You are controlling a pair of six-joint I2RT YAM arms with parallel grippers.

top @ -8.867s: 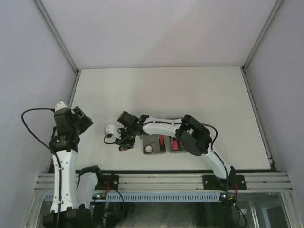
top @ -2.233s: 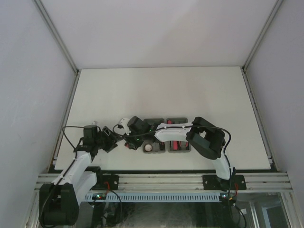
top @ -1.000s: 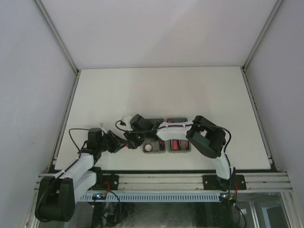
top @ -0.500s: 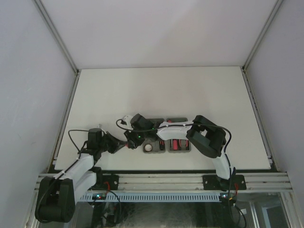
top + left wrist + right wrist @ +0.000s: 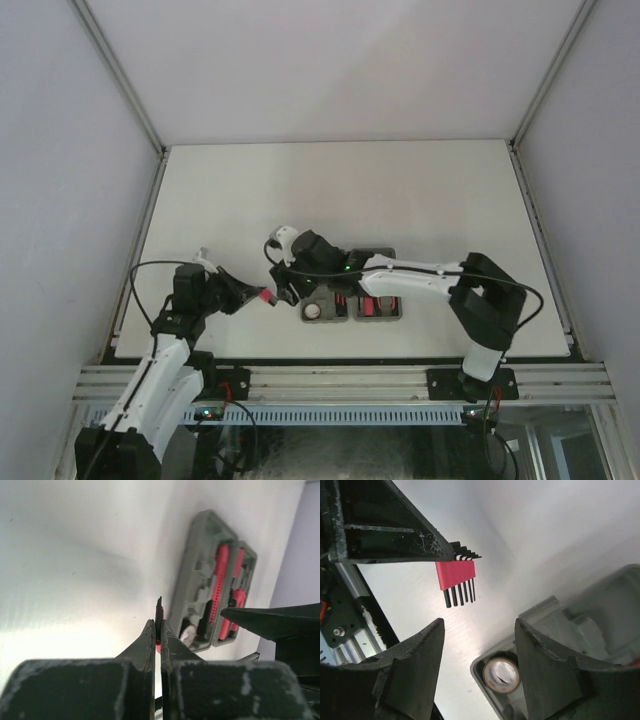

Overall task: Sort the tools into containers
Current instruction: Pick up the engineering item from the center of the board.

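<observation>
From above, the hex-key set is a red speck too small to read, and the right arm crosses the left tray and the right tray, hiding the back of the left one and a middle band of the right one. In the left wrist view the set shows edge-on only, a thin sliver in the jaws of the left gripper, which cover the ring at its 8 o'clock side. In the right wrist view the left tray is blurred and cut off at 4 o'clock.

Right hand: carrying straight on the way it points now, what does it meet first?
Probably the red hex-key set gripped by the left hand; depth is unclear, so the open right hand might pass below it onto the table.
</observation>
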